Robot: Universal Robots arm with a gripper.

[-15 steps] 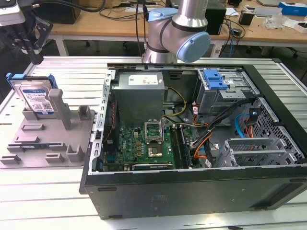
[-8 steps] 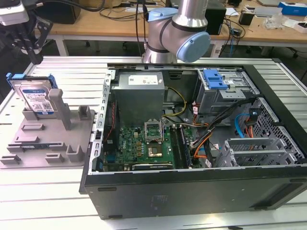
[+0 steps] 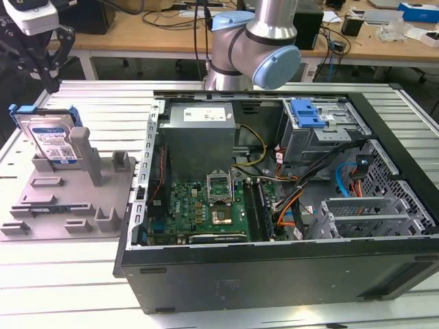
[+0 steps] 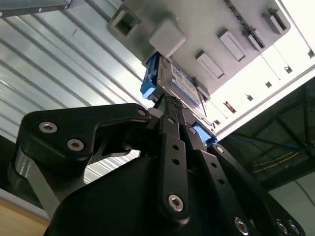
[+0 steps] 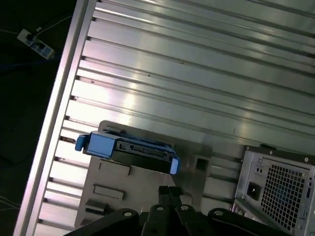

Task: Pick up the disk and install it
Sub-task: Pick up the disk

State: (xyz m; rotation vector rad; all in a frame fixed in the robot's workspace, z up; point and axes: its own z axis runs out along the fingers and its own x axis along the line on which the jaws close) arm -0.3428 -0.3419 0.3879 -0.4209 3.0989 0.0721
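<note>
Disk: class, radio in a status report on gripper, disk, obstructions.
Gripper hovers near disk, no contact. Disk upright in grey fixture, outside case. Nothing between.

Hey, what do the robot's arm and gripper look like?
The arm is a silver-grey metal tube with rounded pale-blue joint caps. The gripper is matte black, built of jointed bars studded with silver screw heads.

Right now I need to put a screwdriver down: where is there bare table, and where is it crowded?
In the exterior view, bare slatted table lies nearer than the grey fixture, and also beyond the disk. Inside the computer case, boards and cables crowd it.
</note>
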